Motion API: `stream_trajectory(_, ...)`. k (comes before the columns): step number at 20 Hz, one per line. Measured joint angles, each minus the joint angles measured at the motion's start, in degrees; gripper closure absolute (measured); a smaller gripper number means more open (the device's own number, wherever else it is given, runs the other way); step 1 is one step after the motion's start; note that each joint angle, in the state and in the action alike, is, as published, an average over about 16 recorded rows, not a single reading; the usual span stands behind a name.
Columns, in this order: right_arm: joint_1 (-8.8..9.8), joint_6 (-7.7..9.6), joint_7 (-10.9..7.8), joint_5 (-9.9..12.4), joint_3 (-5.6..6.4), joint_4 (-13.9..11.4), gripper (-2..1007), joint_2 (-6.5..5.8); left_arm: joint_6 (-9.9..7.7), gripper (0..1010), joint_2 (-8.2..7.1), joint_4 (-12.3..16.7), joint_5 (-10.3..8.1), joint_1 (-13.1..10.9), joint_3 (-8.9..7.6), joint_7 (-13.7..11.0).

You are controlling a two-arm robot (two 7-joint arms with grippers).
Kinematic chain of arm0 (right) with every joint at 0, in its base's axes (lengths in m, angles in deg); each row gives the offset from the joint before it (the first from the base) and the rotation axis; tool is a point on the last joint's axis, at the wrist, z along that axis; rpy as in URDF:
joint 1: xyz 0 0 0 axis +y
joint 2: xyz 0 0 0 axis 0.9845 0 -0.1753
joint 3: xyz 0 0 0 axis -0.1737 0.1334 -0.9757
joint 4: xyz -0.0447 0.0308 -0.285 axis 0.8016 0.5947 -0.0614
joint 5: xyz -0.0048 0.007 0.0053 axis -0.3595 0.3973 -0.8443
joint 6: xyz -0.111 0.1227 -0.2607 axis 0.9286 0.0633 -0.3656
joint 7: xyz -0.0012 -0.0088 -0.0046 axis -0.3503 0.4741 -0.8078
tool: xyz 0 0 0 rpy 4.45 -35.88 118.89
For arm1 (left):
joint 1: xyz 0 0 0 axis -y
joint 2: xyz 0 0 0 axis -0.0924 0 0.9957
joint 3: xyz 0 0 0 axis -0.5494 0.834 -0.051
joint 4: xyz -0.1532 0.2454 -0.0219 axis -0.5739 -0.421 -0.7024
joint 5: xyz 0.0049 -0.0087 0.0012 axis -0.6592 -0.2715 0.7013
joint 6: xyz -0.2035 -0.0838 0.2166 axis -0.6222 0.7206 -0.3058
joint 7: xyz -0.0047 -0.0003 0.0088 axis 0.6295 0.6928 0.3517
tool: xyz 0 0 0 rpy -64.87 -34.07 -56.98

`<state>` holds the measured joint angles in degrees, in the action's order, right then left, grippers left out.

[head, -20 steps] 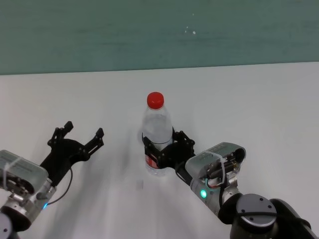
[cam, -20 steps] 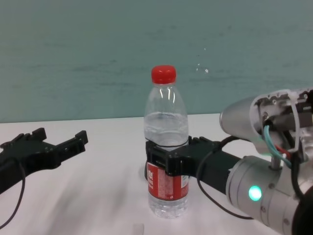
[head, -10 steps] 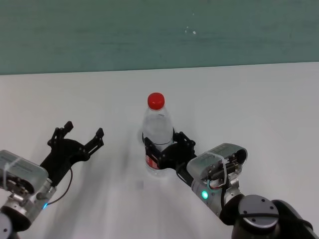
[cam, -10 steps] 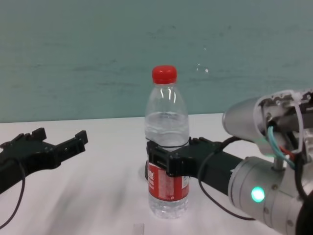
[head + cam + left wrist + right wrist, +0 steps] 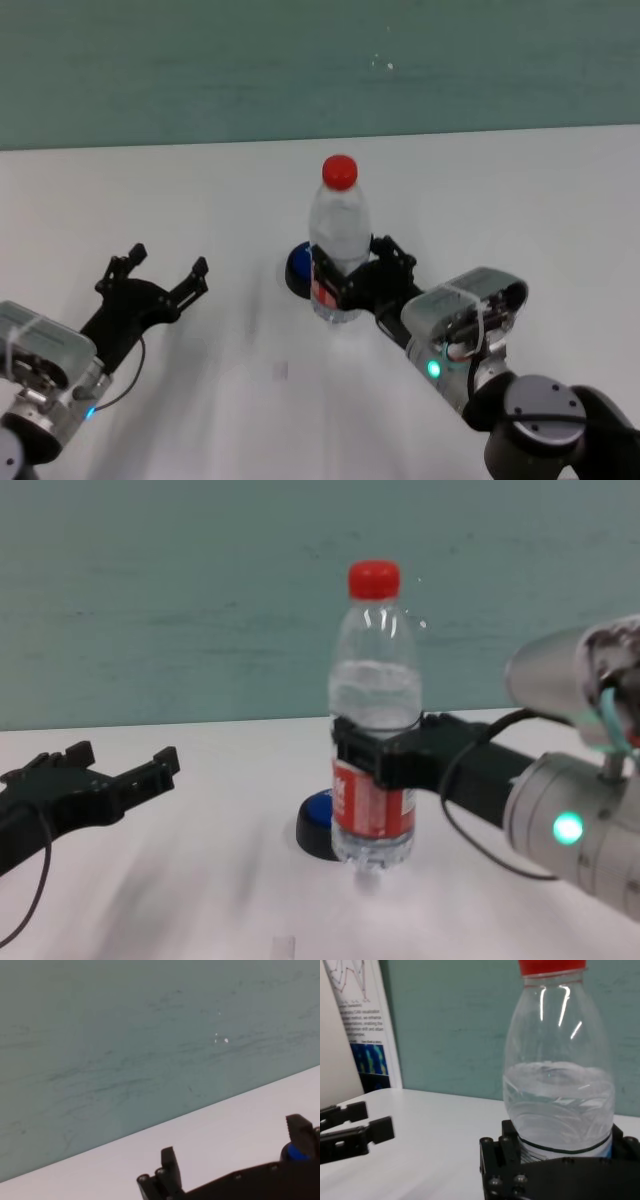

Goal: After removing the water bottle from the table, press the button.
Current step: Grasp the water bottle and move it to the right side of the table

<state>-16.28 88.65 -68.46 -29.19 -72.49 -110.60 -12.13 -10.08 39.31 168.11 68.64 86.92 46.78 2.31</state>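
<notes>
My right gripper (image 5: 352, 281) is shut on the water bottle (image 5: 340, 235), clamping it at the top of its red label. The bottle (image 5: 375, 695) is upright with its red cap up, and its base hangs just above the white table (image 5: 520, 200). The blue button (image 5: 297, 267) on its black base (image 5: 312, 832) sits on the table just left of and behind the bottle. In the right wrist view the bottle (image 5: 557, 1075) fills the space between the jaws. My left gripper (image 5: 168, 263) hovers open at the left, empty, well away from the button.
A teal wall runs behind the table's far edge. A poster (image 5: 362, 1020) hangs on the wall at the left side of the scene. A small mark (image 5: 282, 371) lies on the table near me.
The right gripper has raised the bottle off the table and carried it to the right, uncovering the blue button it hid. The left arm has stayed still.
</notes>
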Motion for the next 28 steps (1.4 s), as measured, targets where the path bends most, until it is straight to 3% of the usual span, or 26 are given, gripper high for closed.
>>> stream_trajectory(13,0.78,-1.64,1.75,0.0,4.64,-4.1,310,-1.76,0.00,7,0.00,0.0,0.00,0.0,0.00,0.0)
stream_trajectory(21,2.56,-1.97,3.26,-0.5,8.71,-5.9,310,-2.76,0.00,7,0.00,0.0,0.00,0.0,0.00,0.0)
stream_trajectory(28,4.52,-2.20,4.69,-1.0,12.29,-6.4,310,-2.84,0.00,7,0.00,0.0,0.00,0.0,0.00,0.0)
